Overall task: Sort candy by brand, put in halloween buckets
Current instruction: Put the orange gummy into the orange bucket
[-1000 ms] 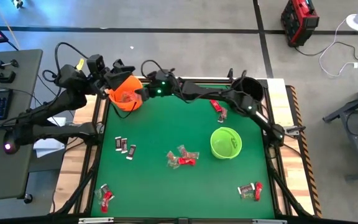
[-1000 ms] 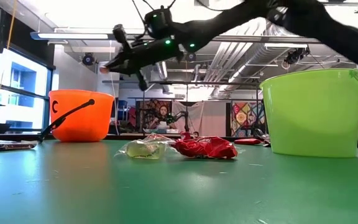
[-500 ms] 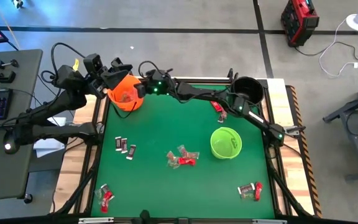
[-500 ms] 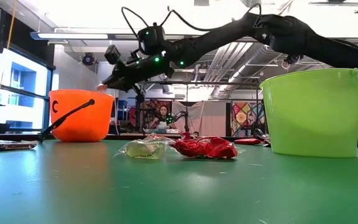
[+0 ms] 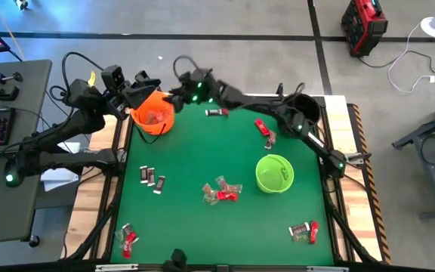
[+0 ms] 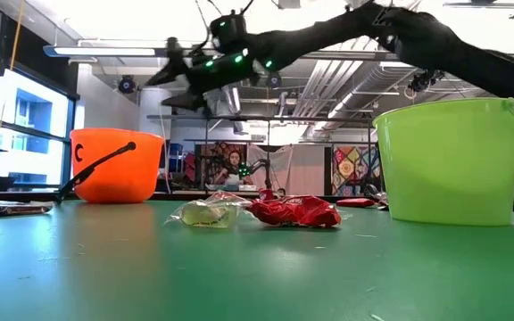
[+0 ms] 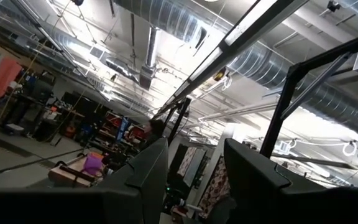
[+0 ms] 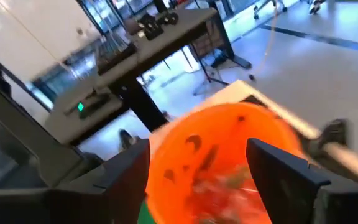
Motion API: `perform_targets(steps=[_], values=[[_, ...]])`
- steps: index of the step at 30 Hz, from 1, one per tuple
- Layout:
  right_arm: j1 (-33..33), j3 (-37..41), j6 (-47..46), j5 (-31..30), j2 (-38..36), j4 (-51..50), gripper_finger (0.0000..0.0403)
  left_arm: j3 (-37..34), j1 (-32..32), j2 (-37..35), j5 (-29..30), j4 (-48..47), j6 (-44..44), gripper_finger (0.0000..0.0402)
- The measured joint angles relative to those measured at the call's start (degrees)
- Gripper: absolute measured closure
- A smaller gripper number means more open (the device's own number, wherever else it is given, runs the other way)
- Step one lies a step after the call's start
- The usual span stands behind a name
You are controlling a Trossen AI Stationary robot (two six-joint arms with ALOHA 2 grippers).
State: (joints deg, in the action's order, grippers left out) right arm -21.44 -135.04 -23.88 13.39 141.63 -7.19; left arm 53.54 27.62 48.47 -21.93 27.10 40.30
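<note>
The orange bucket (image 5: 153,119) stands upright at the table's far left with candy (image 8: 219,186) inside it. My right gripper (image 5: 177,94) hangs open just above and to the right of its rim, with nothing between its fingers (image 8: 129,171). My left gripper (image 5: 138,89) is part open, high above the bucket's far left rim, its fingers (image 7: 148,174) pointing up at the ceiling. The green bucket (image 5: 275,173) stands at the middle right. The black bucket (image 5: 300,106) is at the far right, partly under my right arm. Loose candy (image 5: 222,190) lies on the green mat. My left gripper does not touch the orange bucket's rim (image 5: 143,100).
Dark candies (image 5: 151,178) lie at the left. Red and clear ones lie at the near left (image 5: 129,238) and near right (image 5: 305,231). One candy (image 5: 217,112) and a red one (image 5: 263,128) lie at the far middle. A keyboard desk (image 5: 6,113) stands left of the table.
My right gripper has opened over the orange bucket. The bucket has stayed upright in place.
</note>
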Motion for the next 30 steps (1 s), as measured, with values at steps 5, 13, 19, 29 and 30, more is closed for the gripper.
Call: perform_targets(steps=[5,13,19,29,30], values=[[-2.37,0.00,12.39,1.49,-6.74,-22.19,0.0144,0.00,0.00,0.00,0.00,-0.13,-0.04,0.0255],[-1.82,6.60,28.77,-4.29,-15.58,-57.47,0.0144,0.03,-0.02,0.54,0.00,-3.19,-2.49,0.0255],[-0.92,33.07,25.71,-8.06,-31.50,-52.16,0.0144,0.03,-0.04,2.31,0.02,-8.42,-3.99,0.0255],[6.60,63.01,-21.82,-20.93,-55.60,-52.71,0.0144,0.02,-0.02,11.03,0.04,-9.71,-5.59,0.0255],[8.46,64.80,-26.50,-22.78,-56.83,-52.90,0.0144,0.02,-0.02,11.87,0.04,-9.32,-5.58,0.0255]])
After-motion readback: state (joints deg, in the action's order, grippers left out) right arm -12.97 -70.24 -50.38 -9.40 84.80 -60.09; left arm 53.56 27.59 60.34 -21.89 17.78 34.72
